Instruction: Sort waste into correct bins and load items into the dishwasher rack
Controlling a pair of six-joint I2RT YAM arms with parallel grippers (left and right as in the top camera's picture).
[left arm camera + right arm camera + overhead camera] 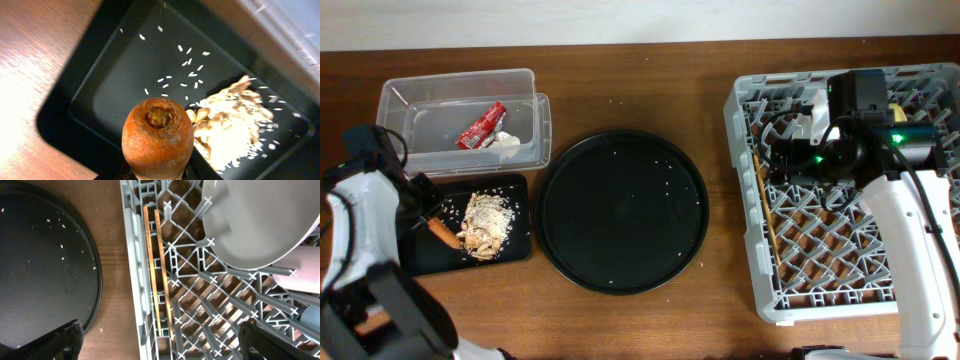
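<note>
Two chopsticks (155,270) lie in the rack (131,255), one carrot (157,135) over one black tray (115,85).

A brown wooden surface (620,320) with fine, straight grain fills nearly all of the overhead view; along its far edge runs a plain off-white strip (620,20), wall or floor, I cannot tell which; the light is even overhead, with a soft bright glare on the wood in the left wrist view
</note>
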